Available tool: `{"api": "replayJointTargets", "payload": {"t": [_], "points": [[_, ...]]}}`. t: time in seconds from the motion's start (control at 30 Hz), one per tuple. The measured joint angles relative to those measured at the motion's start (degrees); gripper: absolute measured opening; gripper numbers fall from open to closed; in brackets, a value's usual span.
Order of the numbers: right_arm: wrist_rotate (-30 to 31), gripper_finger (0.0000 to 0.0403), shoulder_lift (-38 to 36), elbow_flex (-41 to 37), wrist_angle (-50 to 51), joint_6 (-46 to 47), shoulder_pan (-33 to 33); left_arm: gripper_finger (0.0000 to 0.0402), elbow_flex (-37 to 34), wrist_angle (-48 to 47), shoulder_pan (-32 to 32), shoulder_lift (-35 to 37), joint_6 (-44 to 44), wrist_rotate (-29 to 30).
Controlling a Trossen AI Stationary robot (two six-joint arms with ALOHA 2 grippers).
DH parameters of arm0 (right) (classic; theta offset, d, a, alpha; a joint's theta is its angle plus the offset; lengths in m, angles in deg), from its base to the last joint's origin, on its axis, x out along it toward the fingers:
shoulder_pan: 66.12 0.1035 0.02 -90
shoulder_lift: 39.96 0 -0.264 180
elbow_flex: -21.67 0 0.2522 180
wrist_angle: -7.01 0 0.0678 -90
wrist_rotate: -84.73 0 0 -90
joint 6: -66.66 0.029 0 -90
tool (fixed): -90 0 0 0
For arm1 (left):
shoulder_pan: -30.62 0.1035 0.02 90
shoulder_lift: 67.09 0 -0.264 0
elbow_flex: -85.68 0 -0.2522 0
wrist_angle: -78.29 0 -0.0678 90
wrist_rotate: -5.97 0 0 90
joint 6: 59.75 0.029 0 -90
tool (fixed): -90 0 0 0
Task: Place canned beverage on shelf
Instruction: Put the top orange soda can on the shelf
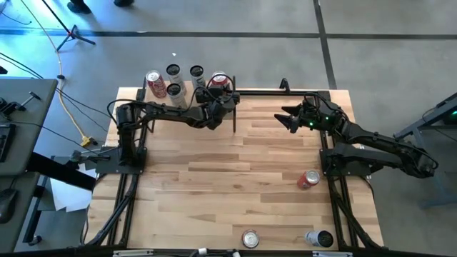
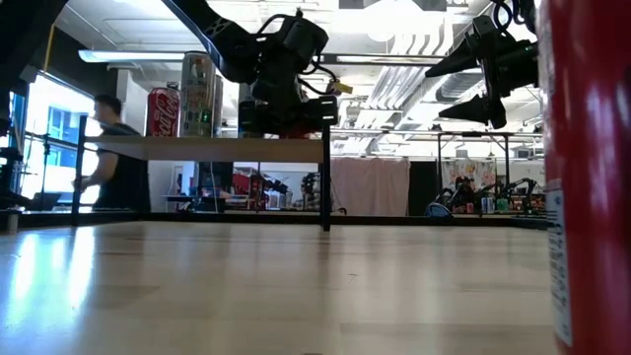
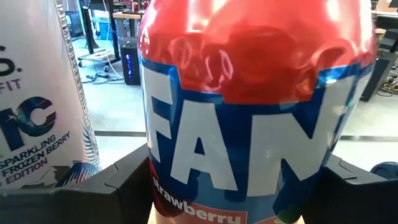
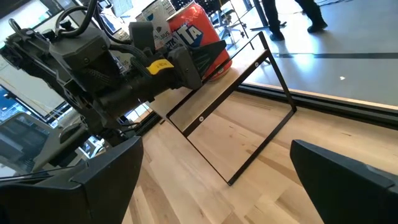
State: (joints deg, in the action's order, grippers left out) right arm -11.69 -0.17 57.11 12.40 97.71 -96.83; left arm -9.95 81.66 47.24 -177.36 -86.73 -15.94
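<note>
**Mia:** What is close to us?

**Ben:** In the low view a red can [image 2: 587, 168] stands right up by the camera. From above I see three cans near the front of the table [image 1: 214, 178]: the red one [image 1: 308, 179] standing up near the right arm, a can [image 1: 250, 238] standing up, and another can [image 1: 319, 238] standing up.

**Mia:** And farther back?

**Ben:** The right gripper [image 1: 287, 119] hangs over the right half of the table. Its fingers are wide apart and hold nothing. It is well apart from the shelf [image 1: 187, 94].

**Mia:** Who has the drink?

**Ben:** The left gripper [image 1: 223, 98]. Its fingers are closed on a red Fanta can [image 3: 255, 106], one on each side.

**Mia:** Where is that can?

**Ben:** At the right end of the shelf, at the far edge of the table. It stands straight up, top to the ceiling. I cannot tell if its bottom touches the board yet.

**Mia:** Are other cans there?

**Ben:** Yes. Four cans [image 1: 175, 80] sit on the shelf to its left. A white can [image 3: 37, 93] is just beside the Fanta.

**Mia:** So what matters now?

**Ben:** I think the can must sit flat on the board, clear of the white one. Then the left fingers can let go and pull back toward the left arm.
</note>
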Motion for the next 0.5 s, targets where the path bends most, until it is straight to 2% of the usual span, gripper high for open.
{"api": "replayJointTargets", "payload": {"t": [0.3,0.5], "points": [[0.0,0.0393,0.0,0.0,0.0,0.0,0.0,0.0272,0.1,-1.7,0.0,0.1,-1.4,0.5],[0.0,0.0393,0.0,0.0,0.0,0.0,0.0,0.0296,0.1,-1.8,0.0,0.1,-2.6,0.5]]}}
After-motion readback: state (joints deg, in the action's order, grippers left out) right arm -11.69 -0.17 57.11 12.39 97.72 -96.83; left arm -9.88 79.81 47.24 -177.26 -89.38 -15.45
